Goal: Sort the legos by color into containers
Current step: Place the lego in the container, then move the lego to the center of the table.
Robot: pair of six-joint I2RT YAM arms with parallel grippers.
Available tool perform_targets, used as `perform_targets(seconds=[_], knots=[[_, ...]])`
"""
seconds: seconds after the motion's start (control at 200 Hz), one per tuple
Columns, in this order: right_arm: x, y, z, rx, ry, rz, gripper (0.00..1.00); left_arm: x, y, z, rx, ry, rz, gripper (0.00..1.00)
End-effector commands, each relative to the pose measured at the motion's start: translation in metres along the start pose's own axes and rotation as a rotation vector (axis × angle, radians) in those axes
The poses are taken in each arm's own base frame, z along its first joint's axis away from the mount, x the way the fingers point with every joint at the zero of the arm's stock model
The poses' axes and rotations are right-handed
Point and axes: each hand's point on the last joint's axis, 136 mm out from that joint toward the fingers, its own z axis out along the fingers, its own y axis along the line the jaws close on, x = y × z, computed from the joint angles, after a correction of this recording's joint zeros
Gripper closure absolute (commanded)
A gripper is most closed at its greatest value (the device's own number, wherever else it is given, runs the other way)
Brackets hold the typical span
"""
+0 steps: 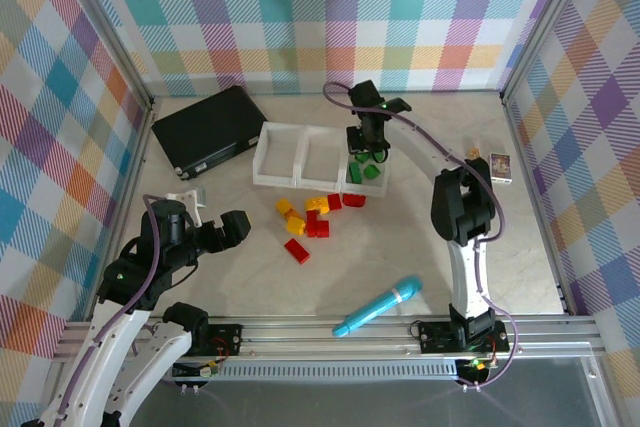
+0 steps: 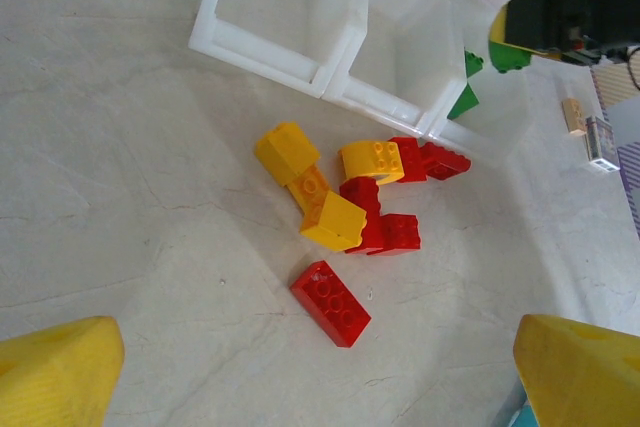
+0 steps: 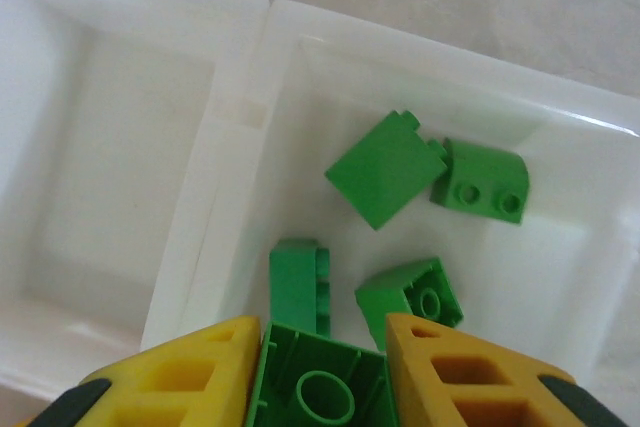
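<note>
Your right gripper's (image 3: 322,372) fingers grasp a green lego (image 3: 318,397) over the tray's (image 3: 215,177) right-end compartment, where four green legos (image 3: 385,167) lie inside close walls. Your left gripper's (image 2: 320,377) fingers are spread wide near the table's (image 1: 500,247) left edge. Red and yellow legos (image 1: 312,217) lie mid-table, with bare surface around them.

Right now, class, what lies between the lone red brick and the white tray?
A cluster of yellow and red bricks, shown by the left wrist view.
</note>
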Motion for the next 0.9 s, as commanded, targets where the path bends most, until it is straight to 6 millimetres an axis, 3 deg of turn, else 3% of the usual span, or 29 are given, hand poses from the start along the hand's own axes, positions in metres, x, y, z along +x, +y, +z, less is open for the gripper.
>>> perform_targets(seconds=[0.0,0.115,0.245,0.345,0.51,0.685,0.895], knots=[[-0.002,-0.002,0.000,0.005,0.023,-0.023,0.69,0.002,-0.001,0.000,0.003,0.001,0.011,0.00],[0.002,-0.006,0.005,0.021,0.039,-0.018,0.59,0.002,0.000,0.000,0.001,0.005,0.011,0.00],[0.005,-0.009,-0.002,0.029,0.035,-0.009,0.37,0.004,-0.002,0.003,0.008,0.022,0.017,0.00],[0.004,-0.009,-0.015,0.021,0.022,0.001,0.30,0.008,-0.009,0.005,0.041,0.060,0.029,0.00],[0.011,-0.006,-0.047,-0.027,-0.002,0.041,0.28,0.020,-0.021,0.012,0.080,0.142,0.045,0.00],[0.046,-0.009,-0.080,-0.093,-0.040,0.124,0.27,0.028,-0.029,0.019,0.023,0.169,0.113,0.00],[0.110,-0.020,-0.101,-0.151,-0.065,0.202,0.25,0.030,-0.040,0.046,-0.128,0.209,0.191,0.00]])
